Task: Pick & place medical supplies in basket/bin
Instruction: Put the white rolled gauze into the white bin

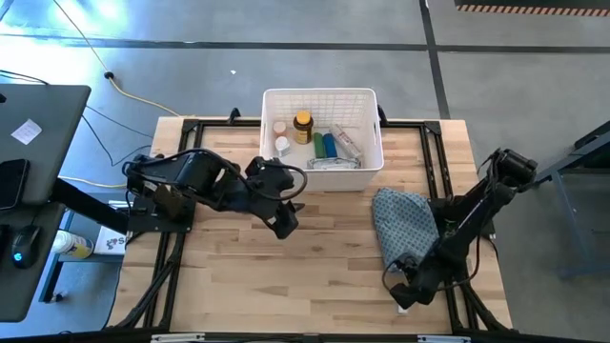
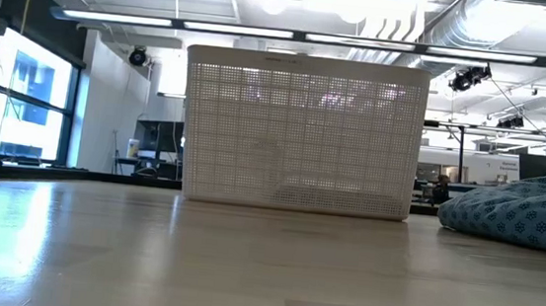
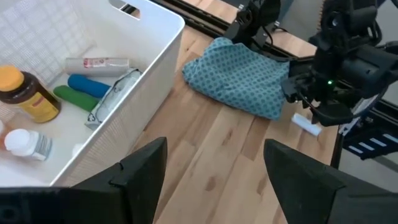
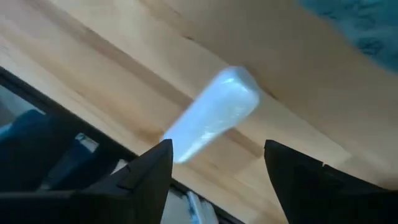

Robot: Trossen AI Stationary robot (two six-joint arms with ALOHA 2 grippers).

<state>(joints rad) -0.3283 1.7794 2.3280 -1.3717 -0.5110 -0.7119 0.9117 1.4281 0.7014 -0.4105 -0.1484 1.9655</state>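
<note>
The white lattice bin (image 1: 322, 171) stands at the table's far middle and also shows in the low view (image 2: 302, 133). In it lie an amber bottle with a yellow cap (image 3: 25, 93), green (image 3: 76, 99) and blue (image 3: 92, 86) oblong pieces, a white tube (image 3: 96, 63), a crinkly packet (image 3: 115, 99) and a white pill bottle (image 3: 26, 143). Another white tube (image 4: 211, 115) lies flat on the table at its near right edge. My right gripper (image 4: 217, 168) is open just above this tube (image 1: 403, 306), one finger on each side. My left gripper (image 3: 214, 180) is open and empty in front of the bin (image 1: 284, 217).
A blue-grey patterned cloth (image 1: 405, 221) lies crumpled on the table's right side, between the bin and my right gripper; it also shows in the low view (image 2: 525, 215). Bare wood lies in the table's middle and near left. A desk with a computer mouse stands to the table's left.
</note>
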